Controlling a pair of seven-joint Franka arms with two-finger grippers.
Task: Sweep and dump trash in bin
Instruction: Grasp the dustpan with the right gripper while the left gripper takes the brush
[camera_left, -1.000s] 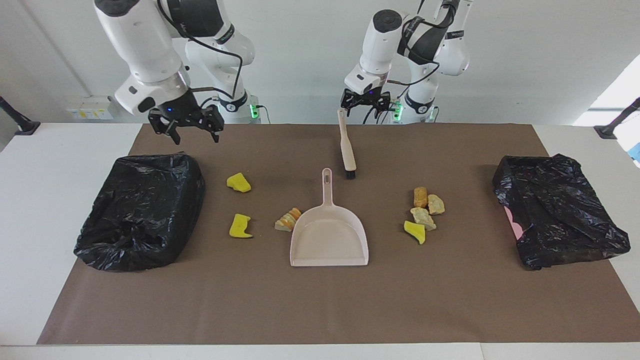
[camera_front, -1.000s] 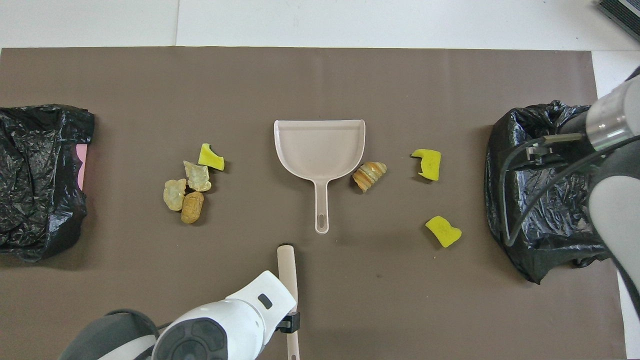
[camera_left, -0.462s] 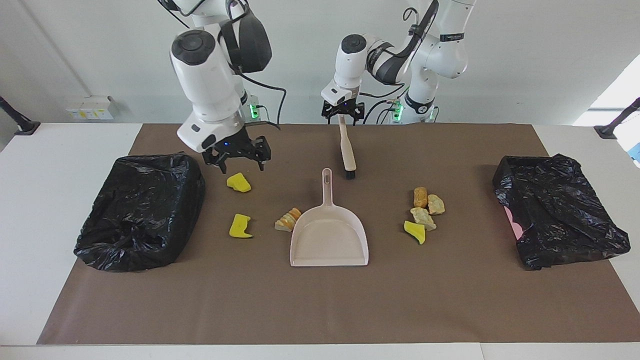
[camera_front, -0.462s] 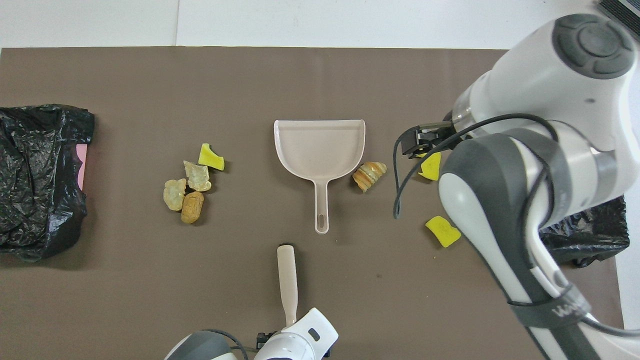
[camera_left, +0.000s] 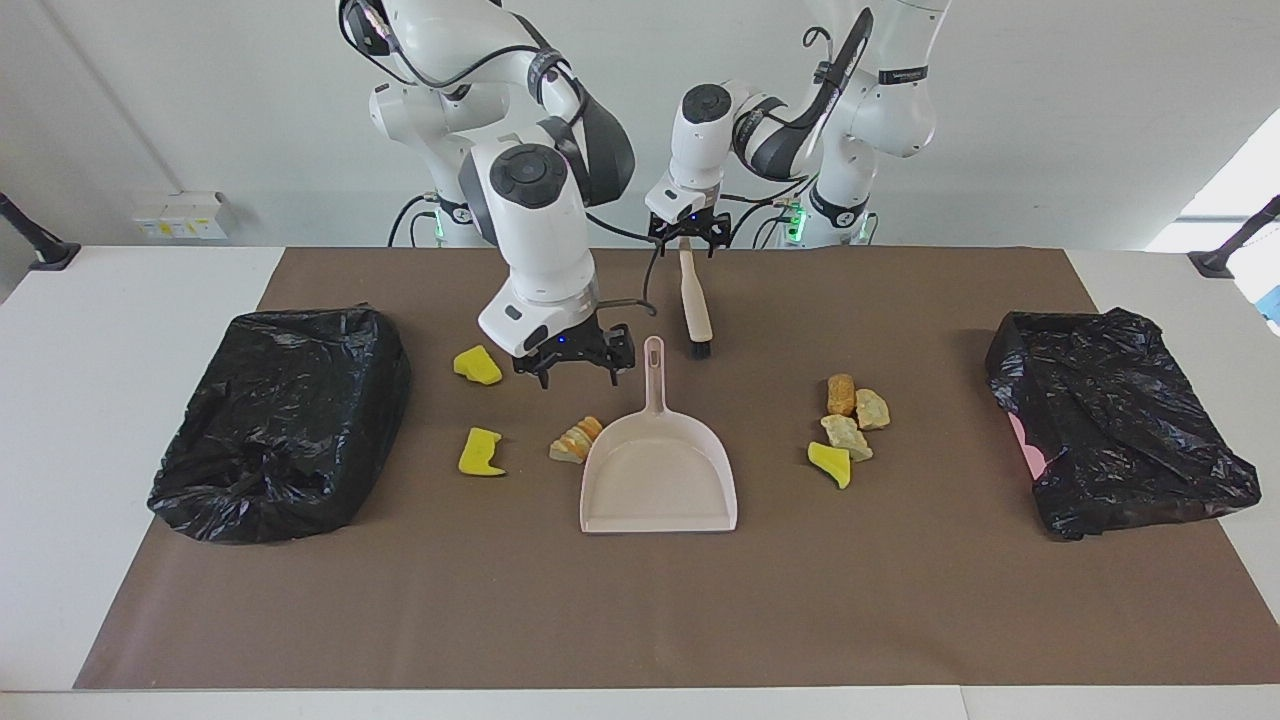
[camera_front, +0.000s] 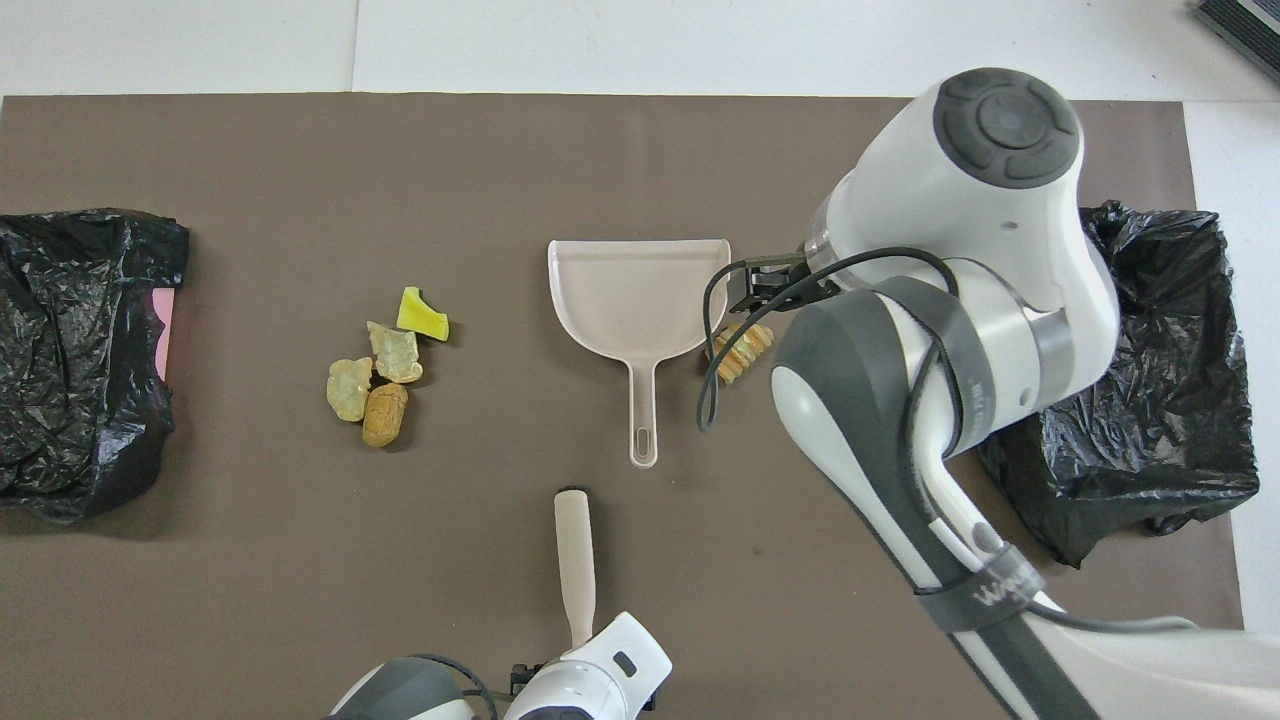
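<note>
- At the middle of the brown mat (camera_left: 640, 620) that covers the tabletop (camera_left: 120, 420) lies a pale dustpan (camera_left: 660, 480); its tray holds nothing, and its handle points toward the robots.
- Touching the pan's outer wall on the right arm's side is a striped bread-like piece (camera_left: 578, 438) of the trash.
- Two yellow foam chunks (camera_left: 478, 366) (camera_left: 480, 452) lie between that piece and a black-bagged bin (camera_left: 280, 420) at the right arm's end; no trash shows in its crumpled liner.
- Toward the left arm's end, four more lumps sit clustered: a brown piece (camera_left: 841, 393), two tan pieces (camera_left: 871, 408) (camera_left: 846, 436) and a yellow chunk (camera_left: 831, 464), all on the mat.
- A second black-bagged bin (camera_left: 1120, 420) stands at the left arm's end, with a pink patch showing at its edge; what it holds cannot be seen.
- A brush (camera_left: 694, 300) lies nearer to the robots than the dustpan, bristles toward the pan's handle.
- The left tool (camera_left: 686, 236) is at the brush handle's end, fingers set on either side of it; they have not clamped it yet.
- The right tool (camera_left: 575, 362) hovers well above the mat, fingers spread and holding nothing, roughly over the striped piece.
</note>
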